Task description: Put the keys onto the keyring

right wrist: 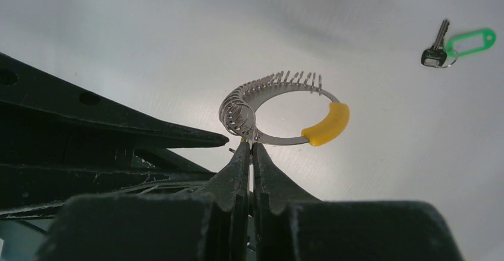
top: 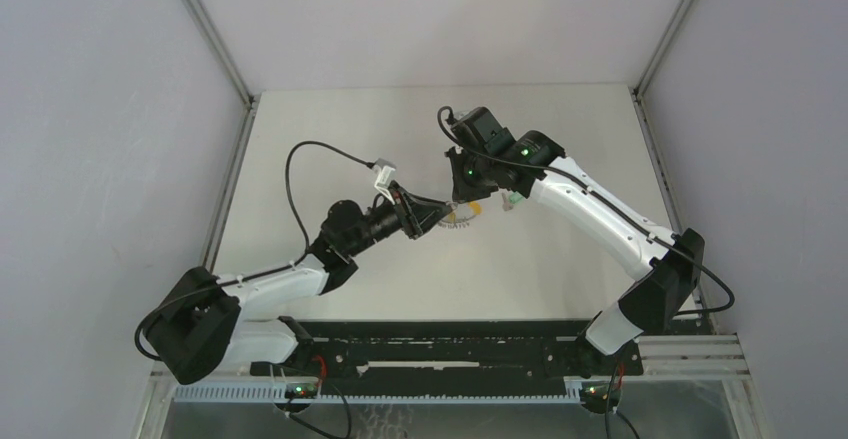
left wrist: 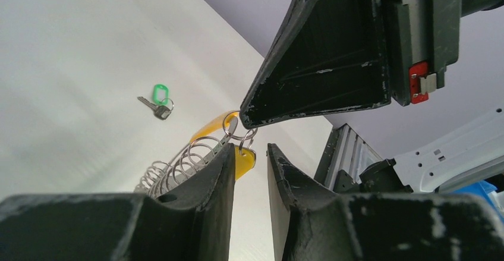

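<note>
Right gripper (right wrist: 250, 148) pinched shut on keyring (right wrist: 325, 124) rim near its yellow section, left gripper (left wrist: 249, 151) jaws part-way apart astride the ring's yellow section (grip unclear), green key (right wrist: 434, 56) flat on table (right wrist: 119, 35), well apart from ring.

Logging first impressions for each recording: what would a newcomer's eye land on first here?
The keyring, with its yellow section and a row of small wire loops, is held over the middle of the table. The right arm's jaws are pinched shut on its rim, and the left arm's jaws sit right beside them. Off to one side, the green-tagged key lies alone on the white surface.
</note>
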